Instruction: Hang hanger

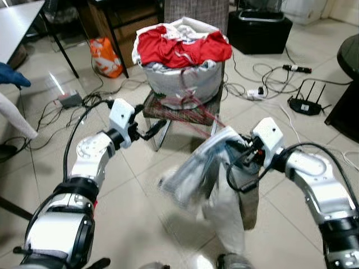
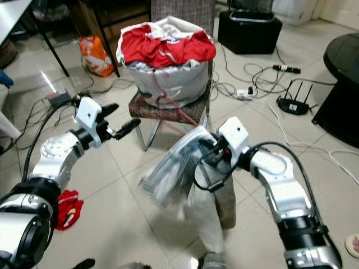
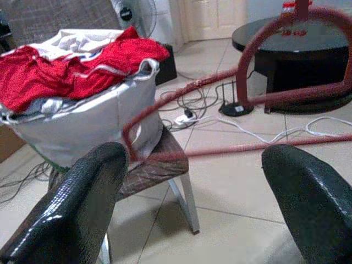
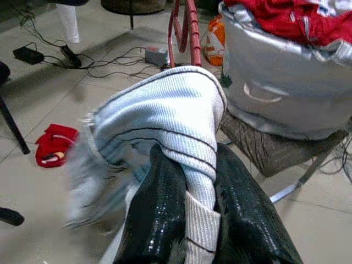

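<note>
- A tiled floor (image 1: 140, 224) spreads under everything, with cables trailing across it.
- A chair (image 1: 179, 109) stands ahead of the robot, and on its seat sits a grey laundry bag (image 1: 182, 78) heaped with red clothes (image 1: 179, 45) and some white ones.
- A round dark table (image 2: 345, 61) stands to the right; a black box (image 1: 261, 28) sits behind the chair, and a black router (image 1: 307, 103) with upright antennas lies on the floor between them.
- A light grey ribbed garment (image 1: 207, 168) hangs in front of the robot, blurred, draped over one end of the hanger and trailing down toward the floor.
- The right gripper (image 4: 192, 220) is pressed together on a fold of that garment, with the cloth pinched between its two black fingers (image 4: 159, 209).
- The left gripper (image 1: 154, 130) is held out toward the chair with its fingers (image 3: 82, 203) spread apart and nothing between them.
- The red hanger (image 3: 264, 93) reaches from the garment up toward the laundry bag; its thin bars cross in front of the bag and its curved part passes ahead of the left gripper without touching it.
- An orange bag (image 1: 105, 56) leans by a table leg at the left.
- A small red cloth (image 2: 68, 208) lies on the floor near the left arm.
</note>
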Robot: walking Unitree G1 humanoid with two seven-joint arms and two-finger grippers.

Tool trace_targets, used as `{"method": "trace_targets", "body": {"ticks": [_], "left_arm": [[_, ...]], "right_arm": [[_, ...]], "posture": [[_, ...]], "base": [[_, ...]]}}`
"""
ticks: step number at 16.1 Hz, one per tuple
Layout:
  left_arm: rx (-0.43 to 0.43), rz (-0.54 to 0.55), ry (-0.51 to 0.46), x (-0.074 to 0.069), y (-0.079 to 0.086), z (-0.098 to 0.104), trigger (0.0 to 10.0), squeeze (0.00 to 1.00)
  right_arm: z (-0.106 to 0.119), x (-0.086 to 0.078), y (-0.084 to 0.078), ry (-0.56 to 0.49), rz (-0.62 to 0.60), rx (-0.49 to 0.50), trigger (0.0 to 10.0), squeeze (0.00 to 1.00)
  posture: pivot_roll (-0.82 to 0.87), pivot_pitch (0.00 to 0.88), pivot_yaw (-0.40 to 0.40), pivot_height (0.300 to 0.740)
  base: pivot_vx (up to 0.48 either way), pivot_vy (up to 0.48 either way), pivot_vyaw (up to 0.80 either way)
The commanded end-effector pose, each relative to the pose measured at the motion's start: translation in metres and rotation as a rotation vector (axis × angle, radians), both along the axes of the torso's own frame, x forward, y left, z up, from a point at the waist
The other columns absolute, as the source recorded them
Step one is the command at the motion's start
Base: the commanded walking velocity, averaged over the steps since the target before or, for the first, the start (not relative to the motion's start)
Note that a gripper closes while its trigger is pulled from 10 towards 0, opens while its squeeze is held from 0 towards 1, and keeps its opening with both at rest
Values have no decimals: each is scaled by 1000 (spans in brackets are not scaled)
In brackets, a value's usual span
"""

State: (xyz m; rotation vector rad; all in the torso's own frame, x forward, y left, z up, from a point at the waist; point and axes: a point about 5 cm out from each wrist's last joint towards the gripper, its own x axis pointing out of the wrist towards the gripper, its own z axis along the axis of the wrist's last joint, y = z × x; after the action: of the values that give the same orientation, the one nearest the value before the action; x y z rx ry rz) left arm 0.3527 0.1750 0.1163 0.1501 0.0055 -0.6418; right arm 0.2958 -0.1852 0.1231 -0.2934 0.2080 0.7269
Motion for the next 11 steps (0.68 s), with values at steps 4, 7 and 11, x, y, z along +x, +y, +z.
{"method": "trace_targets", "body": {"ticks": [4,7,11], "left_arm": [[64,63,86,-6,14,-17,10000,0],[-61,461,229,-6,37,-38,10000,0],[-135,626,287,-10,26,-53,10000,0]], "right_arm": [[3,10,-10,-111,-216,59,10000,0],[3,16,-14,-216,-545,125,10000,0],[-2,18,-31,-281,-865,150,10000,0]], "posture": [[-222,0,142,740],[-224,0,152,740],[-225,0,156,740]], "base": [[0,0,0],[0,0,0],[0,0,0]]}}
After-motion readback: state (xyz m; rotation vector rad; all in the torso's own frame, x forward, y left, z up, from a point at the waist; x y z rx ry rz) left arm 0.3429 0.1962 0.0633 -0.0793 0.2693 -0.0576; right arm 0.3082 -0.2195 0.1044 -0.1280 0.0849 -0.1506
